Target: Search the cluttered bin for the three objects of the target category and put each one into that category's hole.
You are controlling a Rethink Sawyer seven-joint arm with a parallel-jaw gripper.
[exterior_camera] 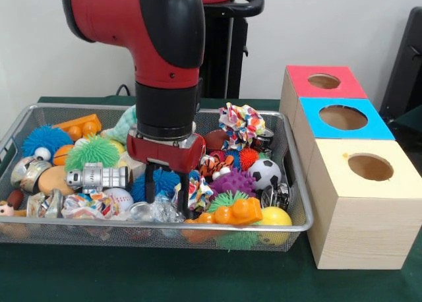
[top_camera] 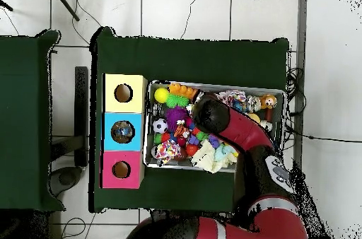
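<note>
My gripper [exterior_camera: 166,198] hangs low in the wire bin [exterior_camera: 300,224], near its front middle. Its two black fingers [exterior_camera: 150,190] stand apart, open, with a blue spiky ball [exterior_camera: 165,181] behind them and crinkled clear foil [exterior_camera: 161,211] at their tips. A colourful cloth scrap [exterior_camera: 198,191] touches the right finger. Three hole boxes stand beside the bin: red [exterior_camera: 353,86], blue [exterior_camera: 377,125] and yellow [exterior_camera: 402,183]. In the overhead view the arm's head [top_camera: 208,114] hides the gripper, and something lies inside the blue box's hole [top_camera: 122,131].
Clutter fills the bin: a green spiky ball [exterior_camera: 92,151], a silver metal toy [exterior_camera: 99,178], a baseball [exterior_camera: 120,198], a purple spiky ball [exterior_camera: 232,181], a soccer ball [exterior_camera: 266,173], a yellow ball [exterior_camera: 273,216], an orange toy [exterior_camera: 227,214], a rag knot [exterior_camera: 241,122].
</note>
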